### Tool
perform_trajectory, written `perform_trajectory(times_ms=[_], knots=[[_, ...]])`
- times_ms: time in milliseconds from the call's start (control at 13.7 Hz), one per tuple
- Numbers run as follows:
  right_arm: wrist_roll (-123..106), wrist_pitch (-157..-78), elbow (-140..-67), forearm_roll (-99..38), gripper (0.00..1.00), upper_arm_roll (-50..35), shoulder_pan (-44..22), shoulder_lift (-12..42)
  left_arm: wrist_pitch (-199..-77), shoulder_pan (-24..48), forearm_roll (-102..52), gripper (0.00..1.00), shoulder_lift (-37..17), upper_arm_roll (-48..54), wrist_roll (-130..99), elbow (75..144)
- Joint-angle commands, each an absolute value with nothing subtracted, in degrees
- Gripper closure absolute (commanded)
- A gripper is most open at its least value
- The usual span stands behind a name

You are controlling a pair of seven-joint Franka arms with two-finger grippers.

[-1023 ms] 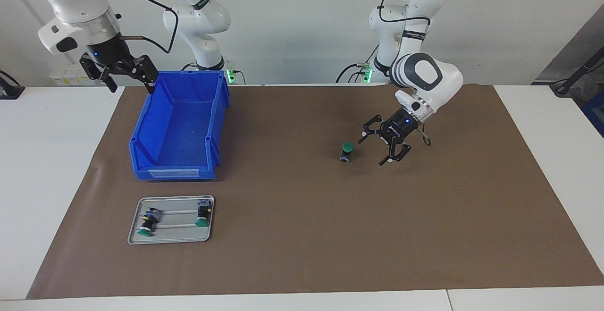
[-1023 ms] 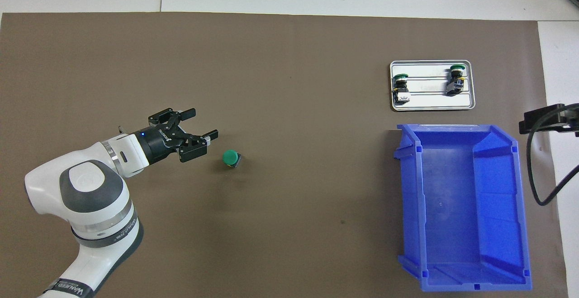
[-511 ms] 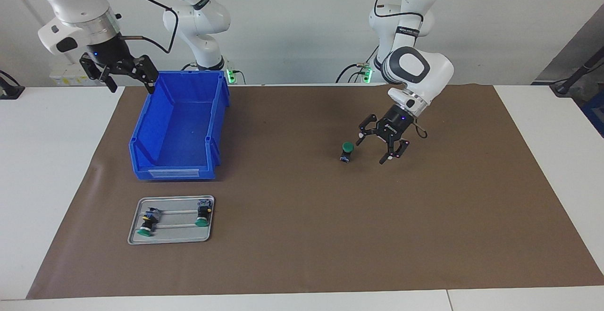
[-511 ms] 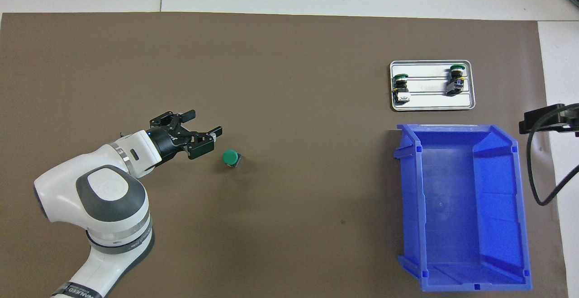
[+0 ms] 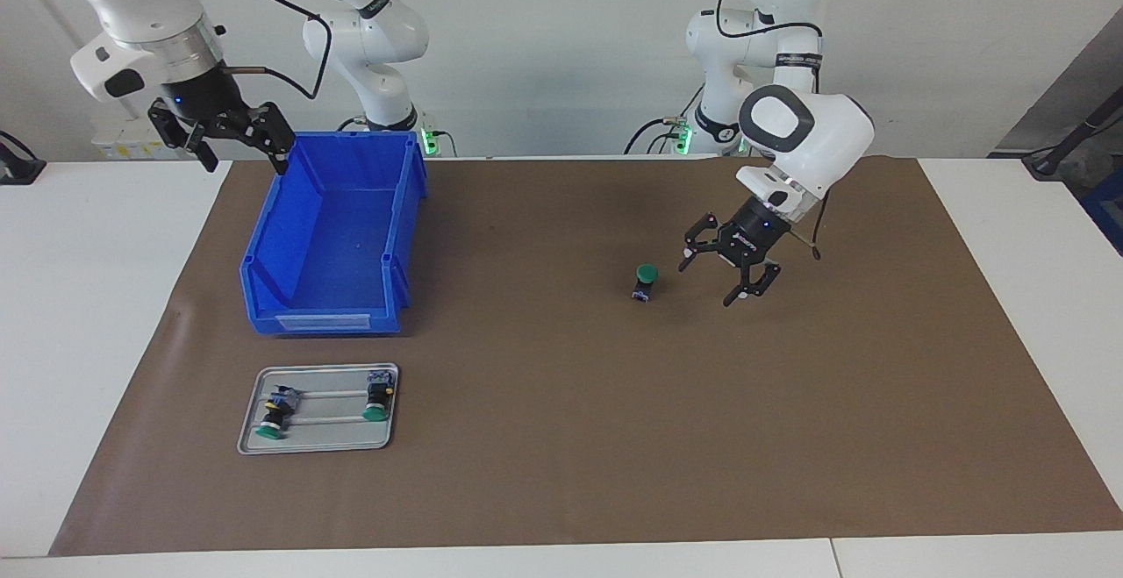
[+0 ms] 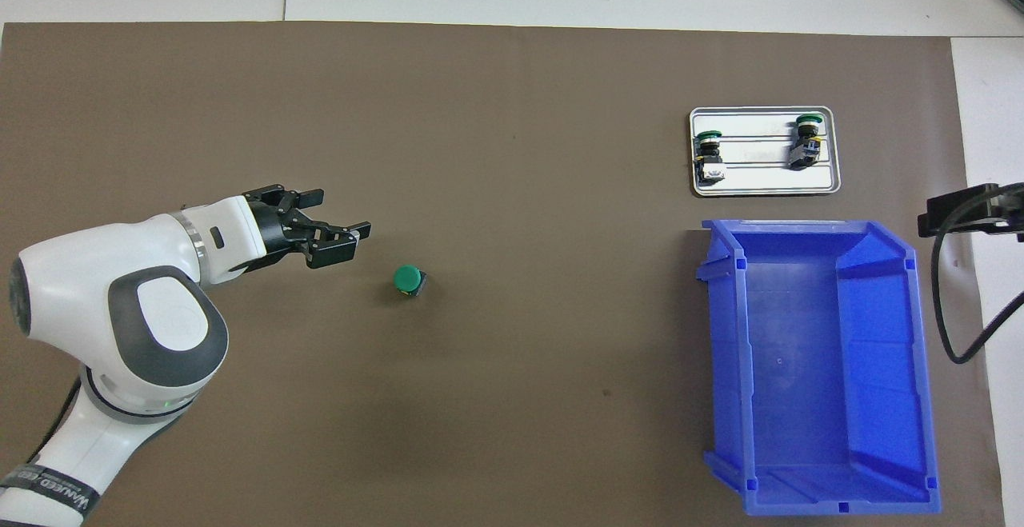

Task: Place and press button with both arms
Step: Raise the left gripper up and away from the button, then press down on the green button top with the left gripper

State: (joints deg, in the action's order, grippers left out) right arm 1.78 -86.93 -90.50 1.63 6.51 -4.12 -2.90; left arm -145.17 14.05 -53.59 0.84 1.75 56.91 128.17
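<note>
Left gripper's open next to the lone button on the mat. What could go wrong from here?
1. The button stands tilted on the brown mat, cap up, on a narrow base. The open left gripper hovers well above the mat, off to its side, not touching; a glancing finger would likely topple or roll it.
2. The right gripper waits open over the blue bin rim at its end of the table. Its long reach to press may crowd the left arm.

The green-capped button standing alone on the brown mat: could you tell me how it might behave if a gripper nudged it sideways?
The button stands cap-up on its narrow terminal end, with a cap wider than the body, so it would probably tip rather than slide. Once on its side, the round cap might let it roll in an arc. It looks small and rigid, so probably light.
</note>
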Motion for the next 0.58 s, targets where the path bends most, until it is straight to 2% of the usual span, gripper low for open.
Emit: perform_trajectory(times_ms=[0, 219, 365, 438, 511], knots=[[1.2, -86.7, -91.8, 1.1, 0.0, 6.5, -4.0, -4.2, -138.5, 13.6, -36.2, 0.01, -0.6, 2.0, 38.0, 121.5], [1.2, -86.7, -91.8, 1.1, 0.0, 6.5, -4.0, -4.1, -134.0, 17.6, -15.0, 0.01, -2.1, 2.1, 15.5, 117.0], [1.2, -86.7, -91.8, 1.1, 0.0, 6.6, -4.0, -4.1, -133.2, 20.3, -9.5, 0.06, -2.1, 2.2, 3.9, 116.8], [1.2, -86.7, -91.8, 1.1, 0.0, 6.6, -4.0, -4.1, -132.1, 21.2, -9.5, 0.23, -2.1, 2.2, 0.0, 116.8], [1.2, -86.7, -91.8, 1.1, 0.0, 6.6, -4.0, -4.1, -131.4, 22.5, -9.5, 0.58, -2.1, 2.2, -2.8, 116.9]])
